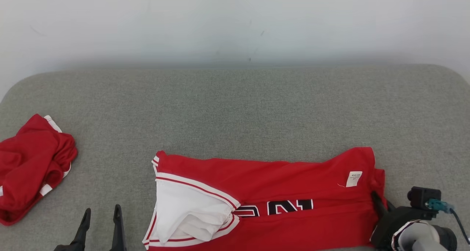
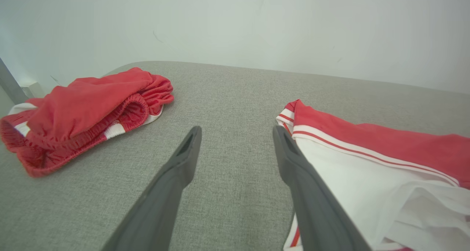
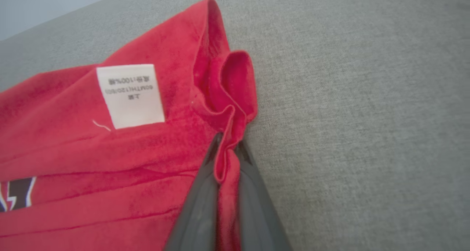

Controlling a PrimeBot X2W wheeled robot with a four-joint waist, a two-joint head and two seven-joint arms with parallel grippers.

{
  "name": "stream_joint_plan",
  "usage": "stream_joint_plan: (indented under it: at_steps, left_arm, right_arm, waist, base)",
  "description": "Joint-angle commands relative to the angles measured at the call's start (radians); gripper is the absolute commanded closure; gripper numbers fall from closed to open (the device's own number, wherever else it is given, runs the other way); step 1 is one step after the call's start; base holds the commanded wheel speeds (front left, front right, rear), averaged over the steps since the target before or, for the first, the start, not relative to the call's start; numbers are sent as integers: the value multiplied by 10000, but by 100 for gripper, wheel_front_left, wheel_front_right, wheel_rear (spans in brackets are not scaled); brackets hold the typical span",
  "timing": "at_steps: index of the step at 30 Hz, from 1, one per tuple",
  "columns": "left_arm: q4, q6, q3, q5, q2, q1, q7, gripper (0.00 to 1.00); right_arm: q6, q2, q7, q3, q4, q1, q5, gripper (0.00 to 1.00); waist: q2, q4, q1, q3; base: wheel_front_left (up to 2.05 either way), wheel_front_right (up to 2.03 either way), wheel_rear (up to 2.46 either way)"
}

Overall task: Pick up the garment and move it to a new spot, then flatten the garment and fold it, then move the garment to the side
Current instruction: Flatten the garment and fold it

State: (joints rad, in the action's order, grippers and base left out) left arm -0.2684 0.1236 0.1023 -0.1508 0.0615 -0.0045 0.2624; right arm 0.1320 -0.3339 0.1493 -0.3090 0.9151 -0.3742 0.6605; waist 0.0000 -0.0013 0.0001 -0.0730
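Note:
The garment (image 1: pixel 279 192) is a red jersey with white trim and black lettering, lying spread along the near edge of the grey surface. Its white-lined end (image 2: pixel 367 177) faces left, and a white care label (image 3: pixel 129 95) sits near its right end. My right gripper (image 3: pixel 227 148) is shut on the jersey's right edge, the red cloth bunched between its fingers; it shows at the lower right (image 1: pixel 378 203) in the head view. My left gripper (image 1: pixel 102 216) stands open over bare fabric just left of the jersey's white-lined end, holding nothing (image 2: pixel 237 140).
A second red garment with white stripes (image 1: pixel 31 166) lies crumpled at the left edge of the grey padded surface (image 1: pixel 235 107), also seen as a heap (image 2: pixel 84 111) left of my left fingers. A pale wall (image 1: pixel 235 23) rises behind.

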Motion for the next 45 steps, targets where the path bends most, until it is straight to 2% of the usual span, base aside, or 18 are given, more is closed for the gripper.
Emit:
stream_joint_plan:
  at_steps: [1, 9, 14, 19, 21, 24, 27, 33, 39, 45]
  left_arm:
    - [-36, 30, 36, 146, -44, 66, 26, 0]
    - [-105, 82, 52, 222, -82, 143, 26, 0]
    - [-70, 62, 109, 216, -100, 296, 26, 0]
    - [-122, 69, 199, 178, -111, 352, 26, 0]
    - [-108, 70, 212, 183, -109, 440, 26, 0]
    - [-173, 72, 205, 149, -114, 442, 26, 0]
    - [-222, 72, 131, 61, -113, 368, 26, 0]
    - [-349, 62, -34, -16, -116, 202, 26, 0]
    - [-393, 62, -197, -86, -117, 217, 26, 0]
    - [-501, 57, -404, -175, -118, 46, 26, 0]
  right_arm:
    - [-30, -333, 49, 85, 140, -68, 126, 100]
    - [-30, -1780, 307, 579, 394, -555, 185, 100]
    - [-28, -1976, 178, 498, 127, -595, 184, 100]
    - [-28, -1553, -168, 252, -944, -324, 706, 100]
    - [-27, -1226, -458, 230, -1736, -159, 1273, 100]
    - [-27, -1158, -899, 46, -2977, 79, 1768, 100]
    - [-27, -888, -1318, -186, -4122, 274, 2110, 100]
    - [-25, -390, -1911, -621, -5509, 556, 2527, 100]
    - [-25, 411, -2468, -1344, -6241, 542, 2426, 100]
    - [-25, 1155, -2542, -1904, -6121, 289, 2045, 100]
  waist:
    - [0, -51, -1, 49]
    - [0, -188, -1, 227]
    - [0, -362, -1, 368]
    - [0, -552, -1, 462]
    - [0, -618, -1, 506]
    - [0, -678, -1, 528]
    - [0, -658, -1, 523]
    - [0, -432, -1, 490]
    - [0, -177, -1, 473]
    - [0, 137, -1, 406]
  base:
    - [0, 0, 0]
    - [0, 0, 0]
    - [0, 0, 0]
    - [0, 0, 0]
    - [0, 0, 0]
    - [0, 0, 0]
    - [0, 0, 0]
    - [0, 0, 0]
    - [0, 0, 0]
    - [0, 0, 0]
